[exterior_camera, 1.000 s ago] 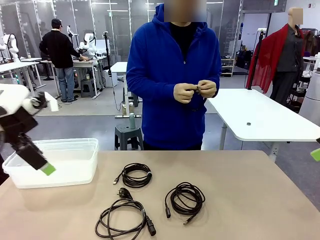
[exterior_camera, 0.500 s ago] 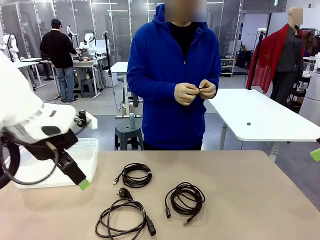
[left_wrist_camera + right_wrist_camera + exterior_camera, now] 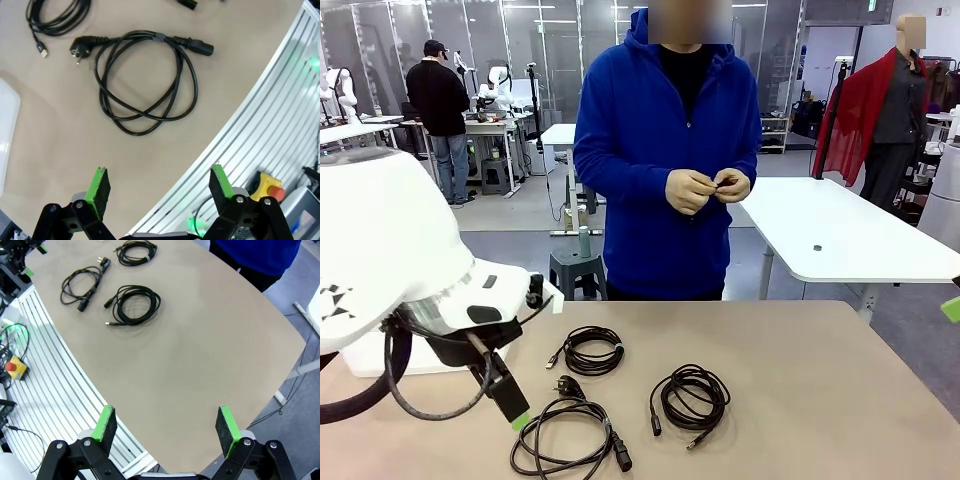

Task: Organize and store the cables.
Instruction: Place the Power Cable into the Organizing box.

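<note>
Left gripper carried away from clear bin, out over worktop and lowered toward it. Bin, earlier close by jaws, now left off to one side of them. Thick power cable, previously well apart, now brought just ahead of jaws. Left arm swung in close to front camera, bin largely covered by it there.
</note>
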Available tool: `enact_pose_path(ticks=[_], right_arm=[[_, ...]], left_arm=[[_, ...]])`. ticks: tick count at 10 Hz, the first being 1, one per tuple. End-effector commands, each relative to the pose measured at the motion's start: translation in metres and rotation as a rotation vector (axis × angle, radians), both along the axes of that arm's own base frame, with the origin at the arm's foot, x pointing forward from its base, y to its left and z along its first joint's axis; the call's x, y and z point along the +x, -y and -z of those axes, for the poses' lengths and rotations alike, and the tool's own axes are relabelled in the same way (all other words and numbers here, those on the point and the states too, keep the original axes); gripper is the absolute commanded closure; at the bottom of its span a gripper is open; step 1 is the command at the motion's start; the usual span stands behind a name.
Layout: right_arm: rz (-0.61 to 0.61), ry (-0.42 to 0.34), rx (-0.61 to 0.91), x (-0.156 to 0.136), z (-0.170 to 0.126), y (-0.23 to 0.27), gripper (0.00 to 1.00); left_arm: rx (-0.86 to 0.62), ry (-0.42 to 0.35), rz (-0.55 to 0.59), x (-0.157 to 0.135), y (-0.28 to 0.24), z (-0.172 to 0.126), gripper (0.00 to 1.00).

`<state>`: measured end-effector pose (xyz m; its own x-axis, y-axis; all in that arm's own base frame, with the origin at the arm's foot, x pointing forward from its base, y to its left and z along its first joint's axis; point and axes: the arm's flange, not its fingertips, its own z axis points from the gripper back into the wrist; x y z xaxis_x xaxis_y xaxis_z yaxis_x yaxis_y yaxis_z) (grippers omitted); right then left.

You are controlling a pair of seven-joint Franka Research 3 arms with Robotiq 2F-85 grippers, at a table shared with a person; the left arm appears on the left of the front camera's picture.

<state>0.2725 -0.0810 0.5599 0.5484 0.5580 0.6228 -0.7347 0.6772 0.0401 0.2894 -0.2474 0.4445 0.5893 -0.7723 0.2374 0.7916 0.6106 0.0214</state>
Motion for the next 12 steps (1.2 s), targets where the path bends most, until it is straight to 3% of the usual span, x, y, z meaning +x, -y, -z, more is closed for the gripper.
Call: enact_pose_path(ticks=[1, 10, 12], right_arm=[[-0.005, -0.002, 0.001, 0.0, 0.001, -0.001, 0.0], [-0.005, -0.002, 0.001, 0.0, 0.001, -0.001, 0.0], [-0.005, -0.002, 0.001, 0.0, 0.001, -0.001, 0.0]], left_arm=[[-0.045, -0.003, -0.027, -0.009, -0.002, 0.013, 0.0], [-0.007, -0.013, -0.001, 0.0, 0.003, 0.004, 0.0], [0.035, -0.077, -0.093, 0.018, 0.034, 0.028, 0.0]])
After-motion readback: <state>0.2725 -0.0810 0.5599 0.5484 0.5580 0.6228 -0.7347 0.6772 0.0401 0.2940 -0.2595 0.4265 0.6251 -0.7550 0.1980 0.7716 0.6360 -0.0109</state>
